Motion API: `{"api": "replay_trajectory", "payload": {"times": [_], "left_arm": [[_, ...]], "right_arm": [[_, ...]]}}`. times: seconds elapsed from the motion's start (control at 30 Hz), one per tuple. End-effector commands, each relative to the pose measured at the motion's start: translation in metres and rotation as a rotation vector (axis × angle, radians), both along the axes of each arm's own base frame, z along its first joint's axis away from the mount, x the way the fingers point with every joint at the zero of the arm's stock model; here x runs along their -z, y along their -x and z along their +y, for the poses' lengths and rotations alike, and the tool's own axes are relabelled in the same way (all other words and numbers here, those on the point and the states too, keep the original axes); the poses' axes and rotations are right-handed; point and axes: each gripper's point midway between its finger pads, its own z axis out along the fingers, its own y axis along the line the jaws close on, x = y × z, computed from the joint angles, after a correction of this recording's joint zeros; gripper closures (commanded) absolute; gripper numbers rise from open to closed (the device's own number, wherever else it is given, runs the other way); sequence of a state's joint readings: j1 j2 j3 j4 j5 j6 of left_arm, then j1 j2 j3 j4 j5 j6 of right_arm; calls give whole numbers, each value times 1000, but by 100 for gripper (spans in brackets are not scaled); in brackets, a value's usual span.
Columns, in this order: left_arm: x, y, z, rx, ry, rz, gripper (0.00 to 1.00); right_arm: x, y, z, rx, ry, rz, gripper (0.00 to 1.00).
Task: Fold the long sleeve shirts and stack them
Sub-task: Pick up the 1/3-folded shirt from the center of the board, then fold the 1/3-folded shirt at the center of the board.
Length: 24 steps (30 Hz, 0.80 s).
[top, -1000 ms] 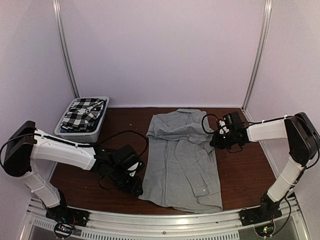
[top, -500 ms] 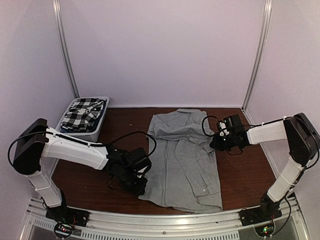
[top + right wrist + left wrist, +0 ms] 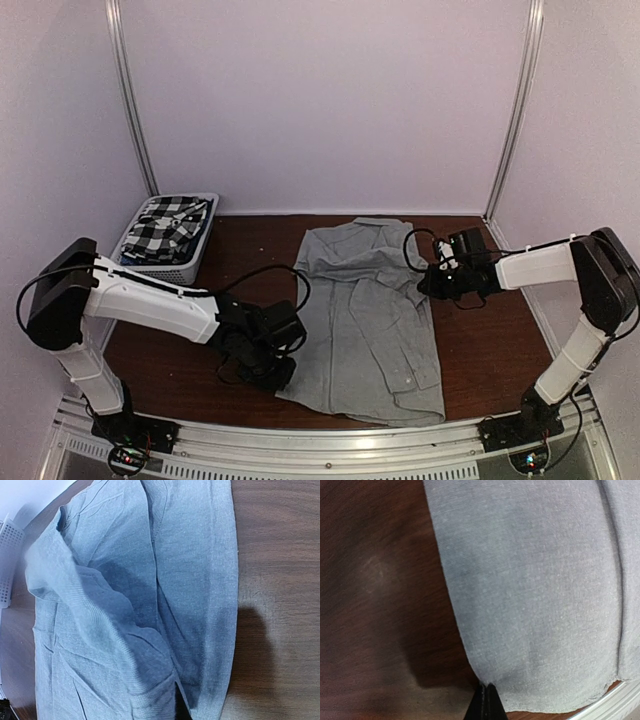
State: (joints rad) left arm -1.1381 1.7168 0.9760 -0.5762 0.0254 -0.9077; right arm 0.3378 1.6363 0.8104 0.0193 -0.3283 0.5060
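Note:
The light grey long sleeve shirt (image 3: 365,320) lies spread on the brown table, collar toward the back. My left gripper (image 3: 281,374) is at its near left hem corner. In the left wrist view the black fingertips (image 3: 486,702) are shut on the very edge of the grey cloth (image 3: 535,580). My right gripper (image 3: 431,283) is at the shirt's right side, shut on a raised fold of grey cloth (image 3: 115,645); only a dark sliver of its finger (image 3: 180,709) shows under the fold. The black-and-white checked shirt (image 3: 168,222) lies bunched in the basket.
The white slatted basket (image 3: 160,270) stands at the back left of the table; its wall (image 3: 7,560) also shows in the right wrist view. A metal rail (image 3: 330,442) runs along the near edge. White walls and two upright posts close in the back.
My left arm has slid right to the shirt's near left corner and its jaws have closed there. The right gripper has stayed put, still holding its fold.

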Motion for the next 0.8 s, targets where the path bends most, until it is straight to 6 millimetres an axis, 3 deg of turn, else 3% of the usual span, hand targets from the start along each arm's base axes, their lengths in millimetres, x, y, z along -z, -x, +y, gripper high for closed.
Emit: {"api": "replay_trajectory", "payload": {"times": [0.0,0.23,0.37,0.57,0.77], "left_arm": [[-1,-12,30,-92,-75,-44,100],[-2,-33,82,-213,-103,-58,100],[-7,-44,102,-249,-99,-71,100],[-24,-55,97,-193,-96,-115,100],[-49,-58,80,-93,-52,-165,100]], "right_arm": [[-16,-4,9,-13,-38,-38,100],[-25,-4,32,-65,-67,-48,100],[-36,-7,52,-113,-102,-60,100],[-74,-35,69,-147,-114,-121,100],[-148,-72,74,-139,-78,-252,100]]}}
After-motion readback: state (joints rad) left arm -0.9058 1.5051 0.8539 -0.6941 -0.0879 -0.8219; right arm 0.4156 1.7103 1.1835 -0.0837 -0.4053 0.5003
